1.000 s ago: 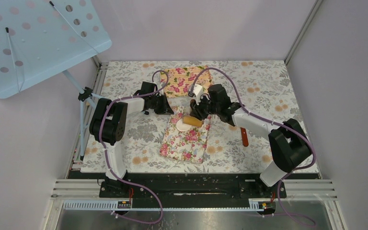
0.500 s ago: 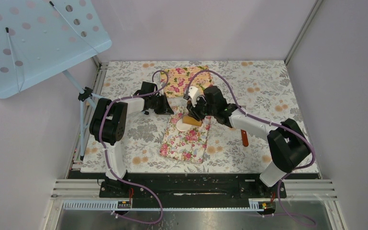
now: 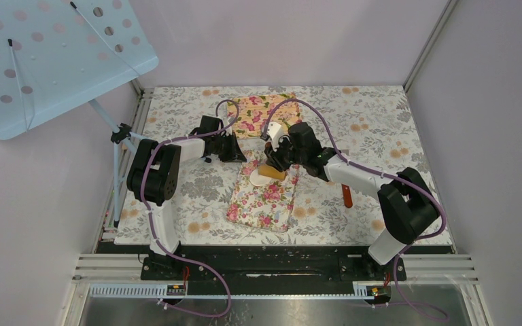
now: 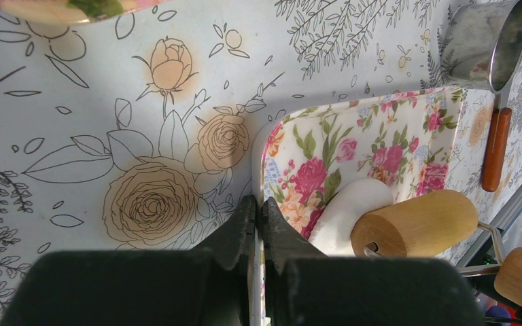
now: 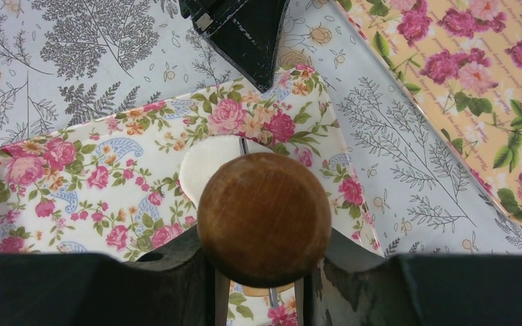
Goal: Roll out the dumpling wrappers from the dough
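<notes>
L gripper pinched shut on rim of white floral tray. R gripper clamped on brown wooden roller handle. Flat white dough disc under roller, tray far end. Risk: dough sticks, tears; tray slips if pinch weak.

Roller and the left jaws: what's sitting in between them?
The white dough, lying on the flowered tray. The left wrist view shows it best.
</notes>
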